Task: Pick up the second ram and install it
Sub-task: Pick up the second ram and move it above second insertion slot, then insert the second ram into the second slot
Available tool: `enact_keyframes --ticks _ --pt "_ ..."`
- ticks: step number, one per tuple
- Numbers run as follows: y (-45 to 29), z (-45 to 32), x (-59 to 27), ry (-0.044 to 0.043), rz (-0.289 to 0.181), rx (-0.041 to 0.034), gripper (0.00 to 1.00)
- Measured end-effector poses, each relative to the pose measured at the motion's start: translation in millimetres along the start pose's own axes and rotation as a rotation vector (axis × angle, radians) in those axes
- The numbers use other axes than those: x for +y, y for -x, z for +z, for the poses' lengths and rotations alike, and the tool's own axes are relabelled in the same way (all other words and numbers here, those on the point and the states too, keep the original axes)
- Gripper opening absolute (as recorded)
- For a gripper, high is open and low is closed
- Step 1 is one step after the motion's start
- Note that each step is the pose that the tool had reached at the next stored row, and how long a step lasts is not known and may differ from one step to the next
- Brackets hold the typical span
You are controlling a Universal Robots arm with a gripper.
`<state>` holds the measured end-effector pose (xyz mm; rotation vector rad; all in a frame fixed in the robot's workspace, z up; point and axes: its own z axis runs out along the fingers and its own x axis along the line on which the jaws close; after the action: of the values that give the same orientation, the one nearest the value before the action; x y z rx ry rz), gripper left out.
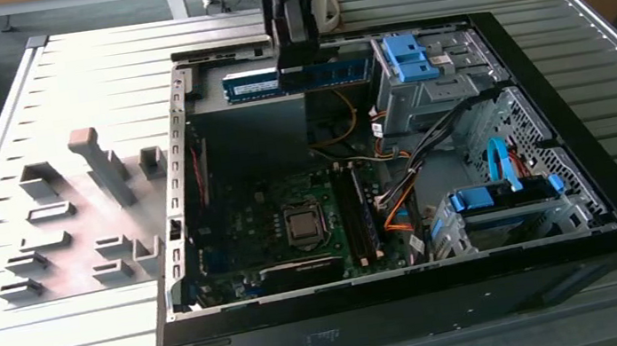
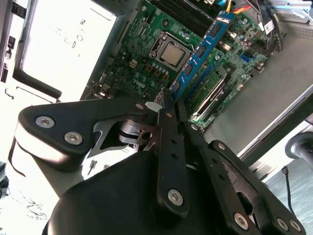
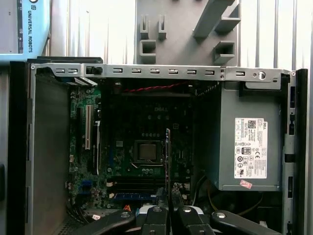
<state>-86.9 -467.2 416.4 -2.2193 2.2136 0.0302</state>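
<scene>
Pincer (image 1: 301,68) clamps second ram (image 1: 255,84) | long axis level (on edge) | above case (image 1: 181,181)

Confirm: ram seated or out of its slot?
Out. The fingers are shut on the ram, holding it in the air, well above the motherboard.

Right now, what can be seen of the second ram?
The second ram is a thin, long blue circuit board with a row of dark chips. It is held on edge, level, by the pincer, shut on its flat faces, above the open computer case and motherboard, not seated in a slot.
</scene>
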Motion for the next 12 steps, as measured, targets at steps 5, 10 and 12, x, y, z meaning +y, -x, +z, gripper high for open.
enact_keyframes --ticks 5,10,12 --pt "0.1 0.0 -1.6 0.0000 0.000 0.0003 0.14" --pt "0.1 0.3 -1.6 -0.0001 0.006 0.0002 0.14" --pt "0.1 0.5 -1.6 -0.0002 0.009 0.0002 0.14"
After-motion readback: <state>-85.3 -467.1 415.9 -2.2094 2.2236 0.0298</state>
